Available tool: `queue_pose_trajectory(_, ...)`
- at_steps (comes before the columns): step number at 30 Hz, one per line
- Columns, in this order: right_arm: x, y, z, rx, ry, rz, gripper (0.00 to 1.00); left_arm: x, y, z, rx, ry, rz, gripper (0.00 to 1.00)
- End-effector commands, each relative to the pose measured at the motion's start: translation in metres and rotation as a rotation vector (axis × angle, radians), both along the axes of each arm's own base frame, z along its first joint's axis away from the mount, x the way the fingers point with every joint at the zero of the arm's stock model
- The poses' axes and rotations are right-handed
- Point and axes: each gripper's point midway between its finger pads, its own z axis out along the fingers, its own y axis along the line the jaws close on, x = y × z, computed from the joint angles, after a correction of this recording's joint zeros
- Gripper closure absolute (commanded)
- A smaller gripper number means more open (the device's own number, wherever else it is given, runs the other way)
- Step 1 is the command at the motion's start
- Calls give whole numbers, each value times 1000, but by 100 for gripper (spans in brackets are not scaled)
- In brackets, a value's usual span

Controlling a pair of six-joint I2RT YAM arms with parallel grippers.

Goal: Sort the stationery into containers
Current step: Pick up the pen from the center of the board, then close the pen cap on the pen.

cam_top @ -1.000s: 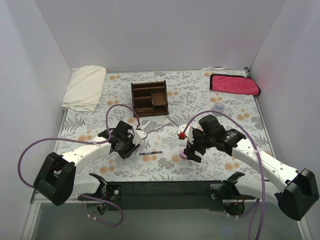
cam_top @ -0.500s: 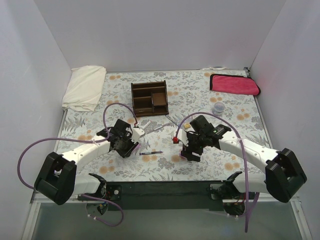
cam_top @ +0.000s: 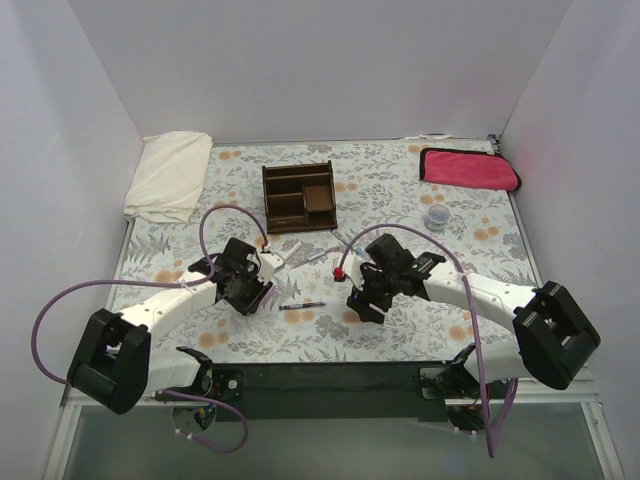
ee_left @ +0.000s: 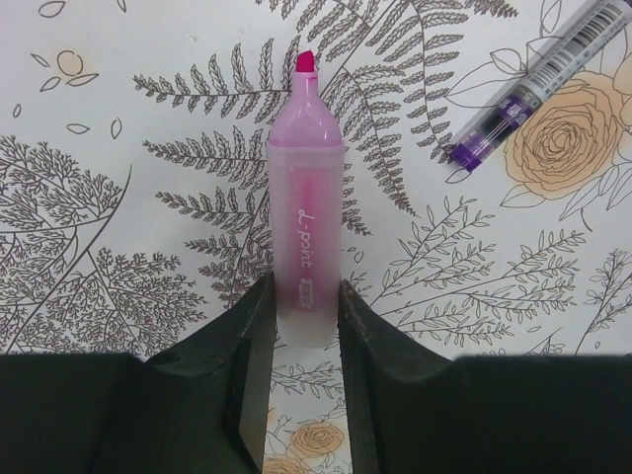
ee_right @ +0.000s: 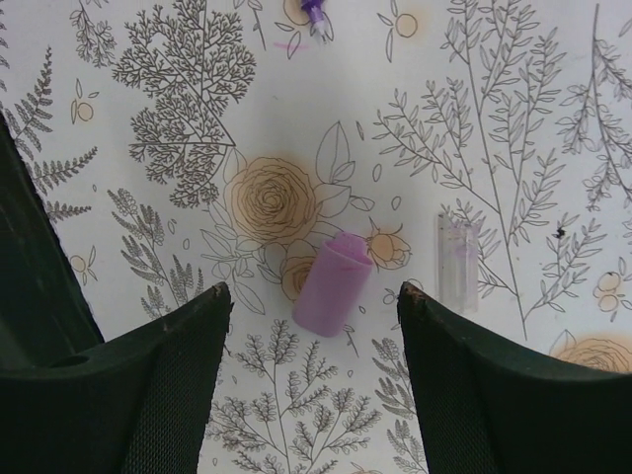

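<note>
My left gripper is shut on the rear end of a pink highlighter with a bare pink tip, held just over the floral mat. In the top view this gripper is left of centre. My right gripper is open, its jaws wide apart on either side of a small lilac-pink piece lying on the mat, not touching it. In the top view the right gripper points down at centre. The dark brown organizer stands farther back. A dark pen lies between the grippers.
A grey pen with a purple end lies right of the highlighter. A small clear piece lies by the right jaw. A white cloth is back left, a magenta cloth back right, and a small clear cup right of centre.
My right arm has come down toward the mat and now hangs over the lilac-pink piece. My left gripper has shifted slightly away with the highlighter still in it.
</note>
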Motion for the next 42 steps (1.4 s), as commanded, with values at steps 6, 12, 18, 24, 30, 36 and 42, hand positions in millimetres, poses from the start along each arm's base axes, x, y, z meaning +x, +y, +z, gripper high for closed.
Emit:
queue_pose_trajectory(6,-3,4,-11,-12,15,-48,26,-2,0,9,-29,-11,10,100)
queue_pose_trajectory(12,5,-8,-23,-58,-41,-85,27,1,-2,13,-44,-19,21,100)
queue_pose_trajectory(18,5,-9,-29,-68,-37,-84,34,7,-5,15,-48,-33,18,100)
queue_pose_trajectory(24,6,0,-29,-45,-22,-92,34,9,-6,17,-57,-34,25,100)
queue_pose_trajectory(30,-1,-3,-36,-67,-24,-65,46,7,-4,16,-52,-25,28,100)
queue_pose_trajectory(36,2,-11,-34,-98,-62,-63,99,9,-5,19,-56,-29,26,100)
queue_pose_trajectory(42,-7,2,16,10,-28,63,99,-4,-20,29,-132,26,-71,100)
